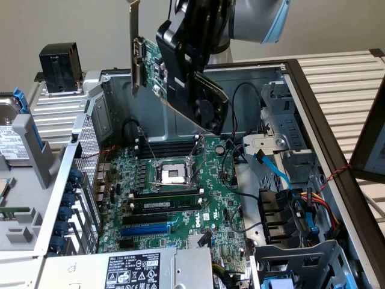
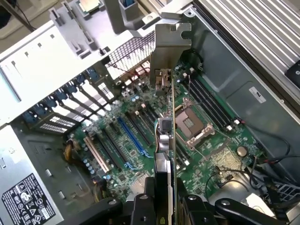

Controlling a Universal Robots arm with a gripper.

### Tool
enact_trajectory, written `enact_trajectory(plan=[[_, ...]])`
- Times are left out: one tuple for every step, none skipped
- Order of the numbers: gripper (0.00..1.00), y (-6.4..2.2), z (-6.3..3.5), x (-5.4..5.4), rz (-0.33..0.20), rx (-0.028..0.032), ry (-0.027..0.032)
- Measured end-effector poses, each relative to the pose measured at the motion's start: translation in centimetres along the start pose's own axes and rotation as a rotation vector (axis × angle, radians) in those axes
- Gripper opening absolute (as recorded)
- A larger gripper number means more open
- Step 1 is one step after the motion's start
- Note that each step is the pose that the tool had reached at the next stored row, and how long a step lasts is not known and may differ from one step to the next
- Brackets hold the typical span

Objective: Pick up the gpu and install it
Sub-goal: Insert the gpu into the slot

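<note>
The gpu [image 1: 207,107] is a green card with a black fan shroud and a metal bracket [image 1: 135,48]. It hangs tilted in the air above the open computer case, over the far part of the motherboard [image 1: 180,198]. My gripper [image 1: 183,84] is shut on the card, one black finger on each face. In the wrist view the gpu [image 2: 167,108] shows edge-on between my gripper's [image 2: 165,206] fingers, bracket end farthest from me. Below it lie the motherboard's [image 2: 140,154] slots, among them a blue slot [image 2: 129,136] that also shows in the exterior view [image 1: 147,229].
A CPU socket [image 1: 170,174] and a seated memory stick [image 1: 162,206] sit on the board. Drive cages and coloured cables [image 1: 301,205] crowd the exterior view's right. A black boxy block [image 1: 59,59] and a hard drive [image 1: 9,141] lie outside the case at the exterior view's left.
</note>
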State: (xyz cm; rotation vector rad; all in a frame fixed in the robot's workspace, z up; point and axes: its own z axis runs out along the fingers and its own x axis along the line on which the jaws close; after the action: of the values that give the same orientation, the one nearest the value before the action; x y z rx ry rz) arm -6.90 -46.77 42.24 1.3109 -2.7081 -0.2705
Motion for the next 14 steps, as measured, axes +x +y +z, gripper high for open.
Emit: enact_trajectory(plan=[[0.27,0.00,0.01,0.00,-0.017,0.0002,0.0021],[0.27,-0.01,0.02,0.00,-0.036,0.0006,0.0035],[0.27,-0.01,0.03,0.00,-0.053,0.0012,0.0048],[0.27,-0.01,0.03,-0.01,-0.070,0.0022,0.0061],[0.27,-0.02,0.04,-0.01,-0.087,0.0032,0.0074],[0.27,-0.02,0.04,-0.01,-0.104,0.0042,0.0085],[0.27,-0.02,0.05,0.00,-0.120,0.0051,0.0093],[0.27,-0.02,0.05,0.00,-0.136,0.0058,0.0102],[0.27,-0.02,0.05,0.00,-0.153,0.0060,0.0111],[0.27,-0.02,0.06,0.00,-0.171,0.0057,0.0121],[0.27,-0.01,0.07,0.00,-0.189,0.0052,0.0133],[0.27,-0.01,0.07,0.00,-0.206,0.0049,0.0145],[0.27,-0.01,0.07,0.00,-0.220,0.0047,0.0161],[0.27,-0.02,0.06,0.00,-0.226,0.0043,0.0165]])
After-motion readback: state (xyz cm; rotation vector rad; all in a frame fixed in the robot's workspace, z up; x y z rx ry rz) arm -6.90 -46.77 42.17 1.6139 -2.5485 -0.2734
